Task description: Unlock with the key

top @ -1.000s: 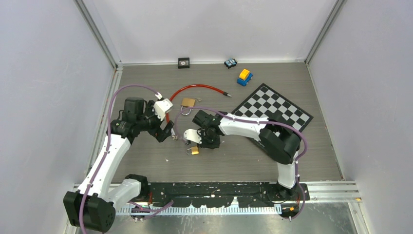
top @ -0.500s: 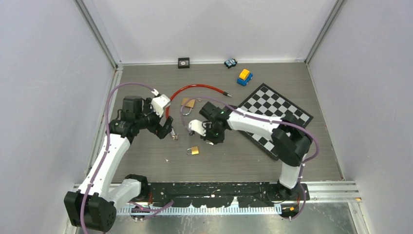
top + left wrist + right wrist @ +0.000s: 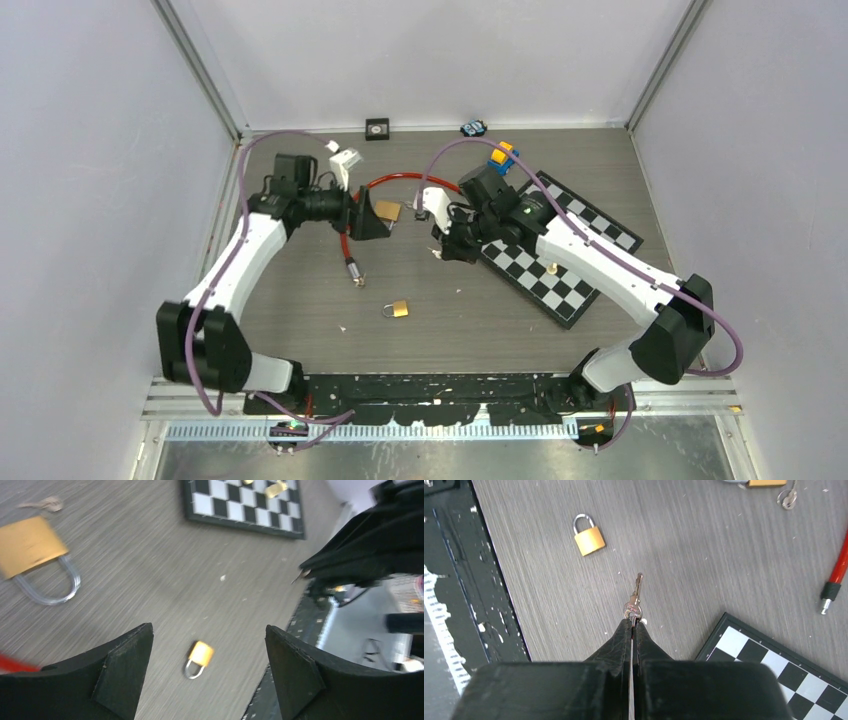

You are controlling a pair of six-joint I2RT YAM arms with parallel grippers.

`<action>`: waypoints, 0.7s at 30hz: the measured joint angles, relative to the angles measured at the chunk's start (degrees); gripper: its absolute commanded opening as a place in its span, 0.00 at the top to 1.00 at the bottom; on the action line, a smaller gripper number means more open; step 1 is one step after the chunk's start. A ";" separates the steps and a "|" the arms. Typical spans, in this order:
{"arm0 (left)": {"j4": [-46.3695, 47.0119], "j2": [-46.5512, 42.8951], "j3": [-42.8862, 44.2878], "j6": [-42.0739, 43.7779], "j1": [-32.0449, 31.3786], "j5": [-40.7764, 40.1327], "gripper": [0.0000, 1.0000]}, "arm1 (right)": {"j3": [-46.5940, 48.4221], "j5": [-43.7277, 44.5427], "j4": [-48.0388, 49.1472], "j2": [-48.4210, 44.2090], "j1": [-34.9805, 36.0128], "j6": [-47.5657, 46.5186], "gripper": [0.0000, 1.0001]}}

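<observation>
My right gripper (image 3: 632, 624) is shut on the bow of a small silver key (image 3: 635, 600), whose blade sticks out past the fingertips above the table. In the top view that gripper (image 3: 443, 250) hovers by the chessboard's left corner. A small brass padlock (image 3: 397, 308) lies shut on the table in front, also seen from the right wrist (image 3: 588, 537) and the left wrist (image 3: 200, 657). My left gripper (image 3: 209, 630) is open and empty, held above the table near a larger brass padlock (image 3: 30, 545). In the top view the left gripper (image 3: 370, 217) partly covers that padlock (image 3: 388, 210).
A red cable lock (image 3: 400, 180) curves behind the left gripper, one end (image 3: 352, 270) lying toward the front. A chessboard (image 3: 590, 240) with a small pawn lies at the right. A second key (image 3: 788, 497) lies by the larger padlock. Toy cars (image 3: 500, 155) and a black box (image 3: 377, 128) stand at the back wall.
My right gripper shut on the key, lifted and moved back right, away from the small padlock. My left arm swung back toward the larger padlock, gripper still open.
</observation>
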 measured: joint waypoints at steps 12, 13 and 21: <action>6.40 11.08 8.50 -15.02 -14.97 6.36 0.31 | 1.68 0.44 2.95 0.09 -0.31 5.42 0.99; 6.60 11.54 8.52 -15.39 -15.10 6.47 0.34 | 1.68 0.44 3.04 0.09 -0.37 5.64 0.99; 7.67 16.06 9.40 -17.53 -15.39 8.11 0.57 | 1.62 0.44 4.00 0.09 -1.03 6.51 0.99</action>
